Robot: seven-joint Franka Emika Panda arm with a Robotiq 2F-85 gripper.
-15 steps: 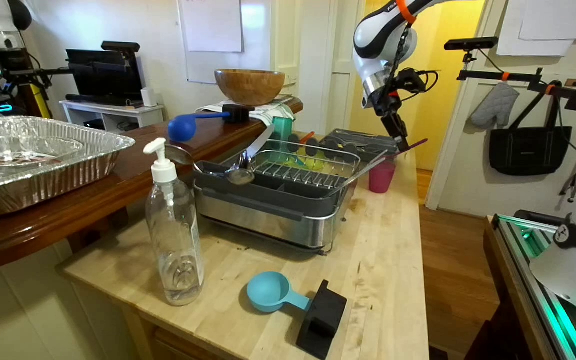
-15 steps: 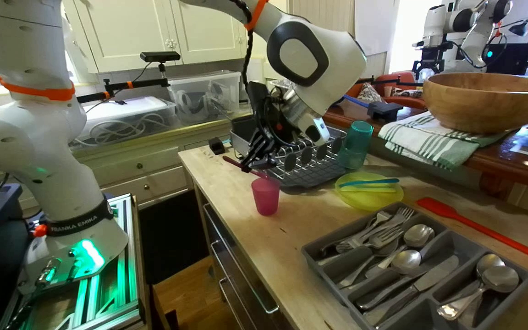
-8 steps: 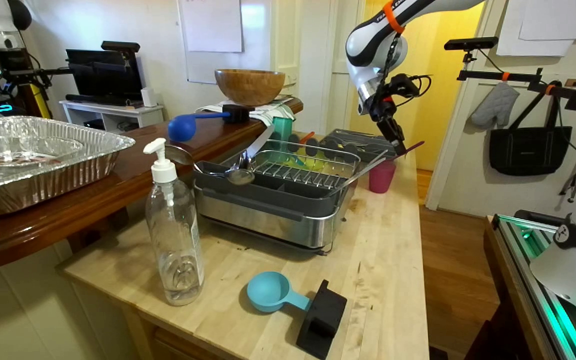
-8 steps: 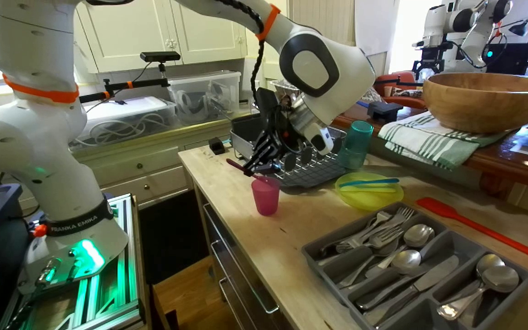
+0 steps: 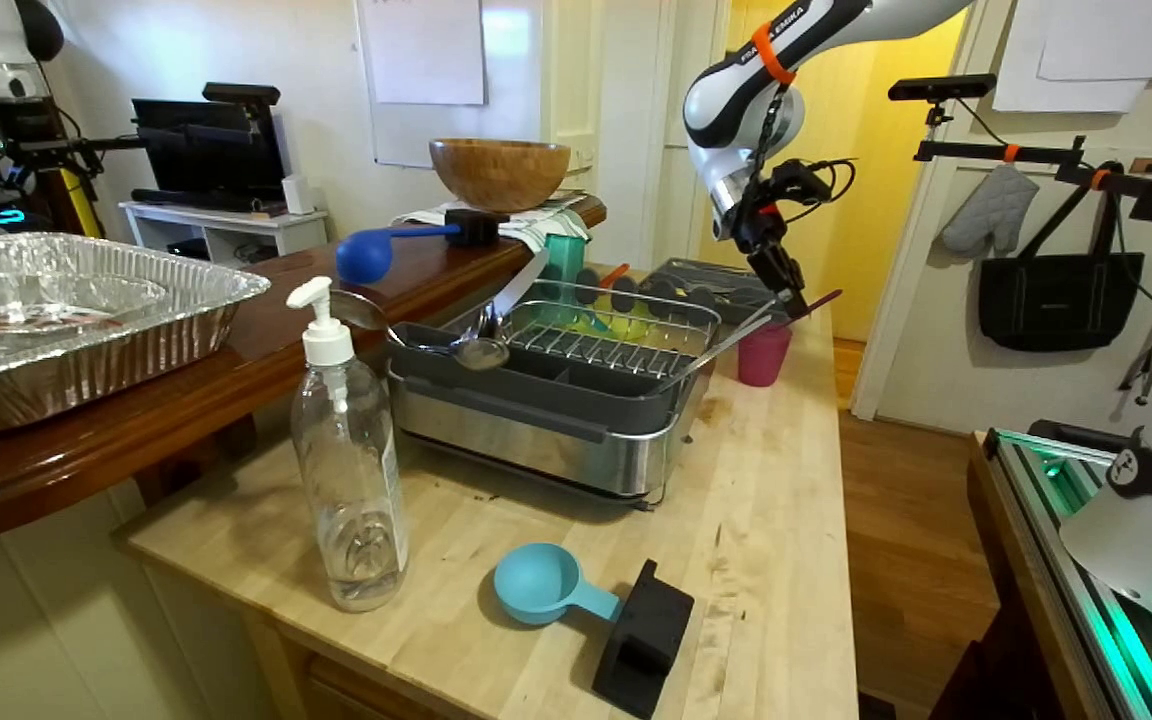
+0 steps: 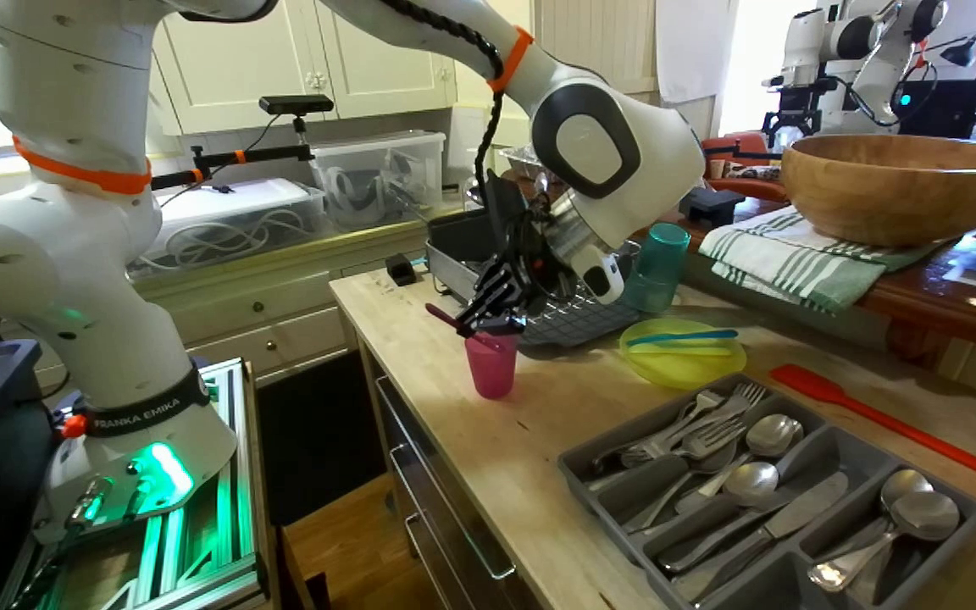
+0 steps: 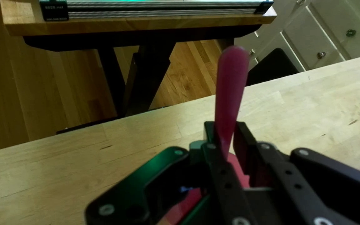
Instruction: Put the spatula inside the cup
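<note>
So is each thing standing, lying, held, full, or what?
Pink cup: upright
Pink spatula: held, tilted; can't tell if tip's in cup
Gripper: closed on the spatula
Pump bottle: upright, partly filled
Light blue scoop: bowl facing up
Dish rack: holding utensils
Cutlery tray: holding cutlery
Yellow dish: right side up
Red spatula: lying down
Wooden bowl: upright

Opposed along the counter (image 5: pixel 766 520), both exterior views share the cup (image 6: pixel 492 374); the wrist view looks down past the pincer (image 7: pixel 225 132).
</note>
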